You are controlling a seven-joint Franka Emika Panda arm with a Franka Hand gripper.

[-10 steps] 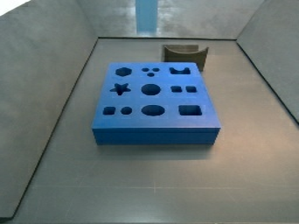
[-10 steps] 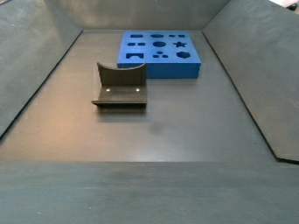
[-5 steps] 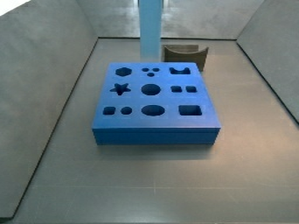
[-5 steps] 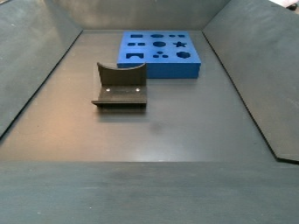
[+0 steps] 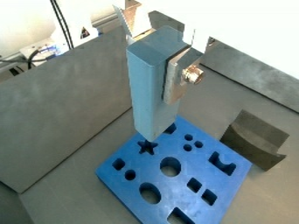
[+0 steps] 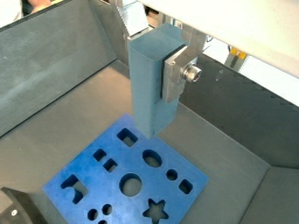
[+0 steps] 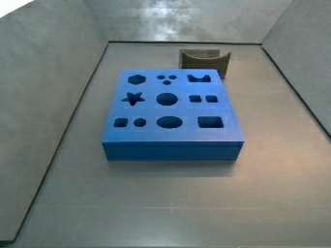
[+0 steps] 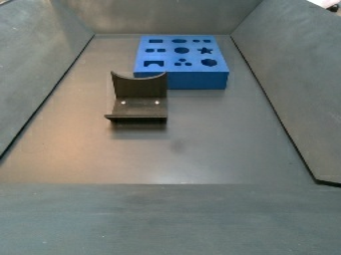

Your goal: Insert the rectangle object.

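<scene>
One bar (image 5: 152,92), clamped in the hand (image 5: 163,74), hangs above one board (image 5: 176,171); one curved block (image 7: 204,60) sits upper right.

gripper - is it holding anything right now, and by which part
Yes. In both wrist views the gripper holds the rectangle object by its upper end, one silver finger flat against its side; the bar hangs upright above the blue board.
</scene>
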